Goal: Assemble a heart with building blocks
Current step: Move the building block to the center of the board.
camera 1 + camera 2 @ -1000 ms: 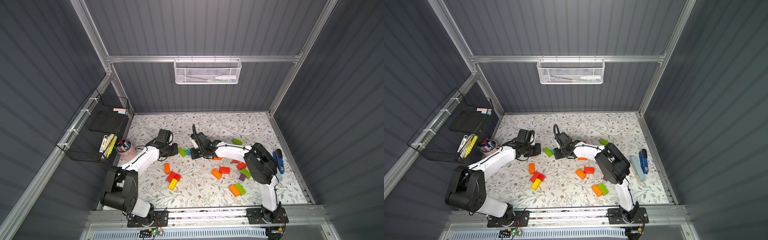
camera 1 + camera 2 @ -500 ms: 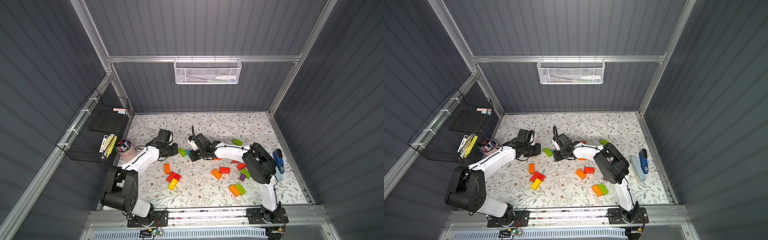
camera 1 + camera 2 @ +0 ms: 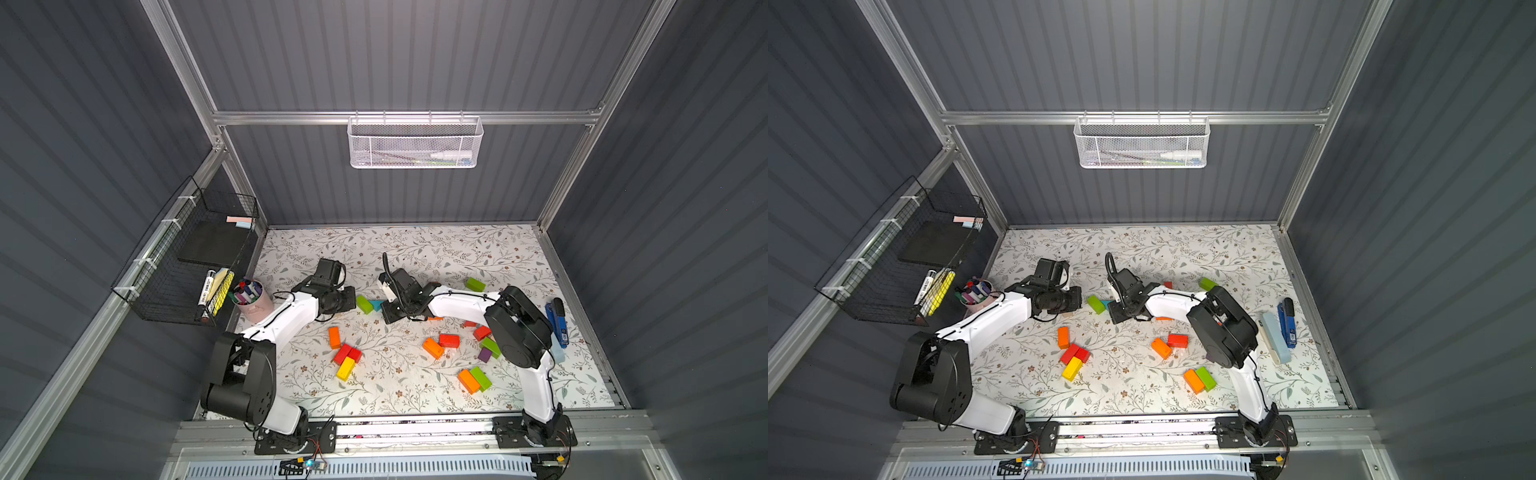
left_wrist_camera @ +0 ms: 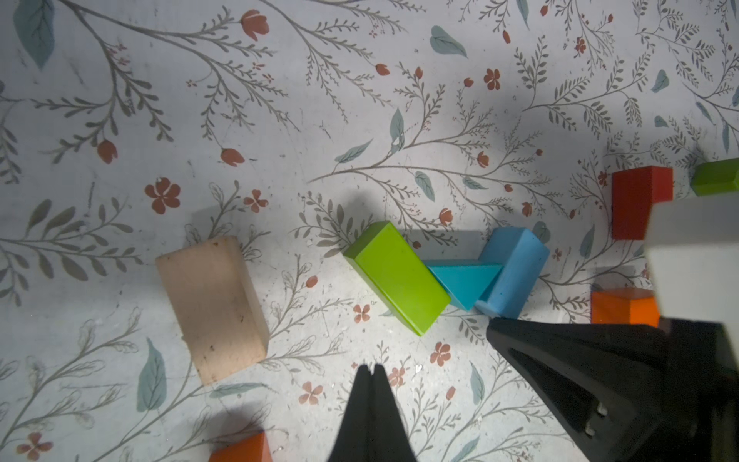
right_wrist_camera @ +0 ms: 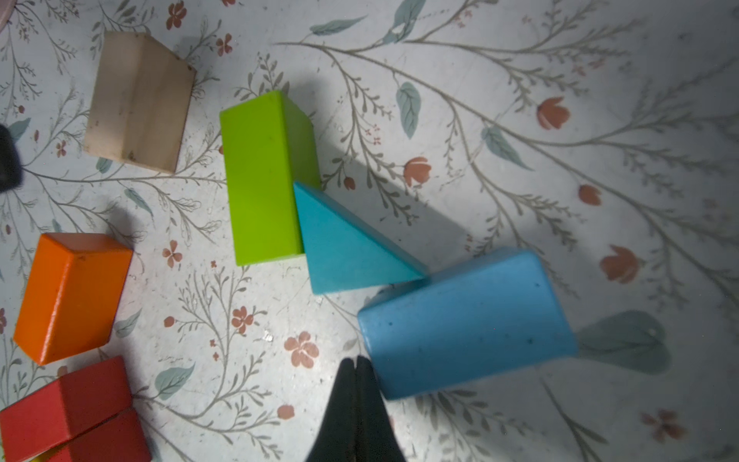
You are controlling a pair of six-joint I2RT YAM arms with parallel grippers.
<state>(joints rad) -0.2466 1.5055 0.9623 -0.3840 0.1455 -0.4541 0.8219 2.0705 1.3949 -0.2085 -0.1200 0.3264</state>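
Three building blocks lie in a touching row: a green brick [image 5: 264, 176], a teal wedge [image 5: 348, 248] and a blue brick [image 5: 468, 320]. My right gripper [image 5: 356, 360] is shut, and its tip is against the blue brick's near corner. My left gripper [image 4: 372, 366] is shut with nothing in it, a little short of the green brick [image 4: 396, 276]. A tan brick [image 4: 212, 308] lies off to one side. In both top views the two grippers face each other across the green brick [image 3: 364, 304] [image 3: 1096, 304]. Red, yellow and orange blocks [image 3: 347, 357] sit nearer the front.
Loose blocks are scattered under the right arm: an orange and red pair [image 3: 440, 343], an orange and green pair [image 3: 473, 378], and a lone green brick [image 3: 475, 284]. A pink cup of markers [image 3: 251, 299] stands at the left edge. A blue stapler [image 3: 557, 320] lies at the right edge.
My right gripper has moved a little down and toward the front, up against the blue brick. The left arm has stayed still.
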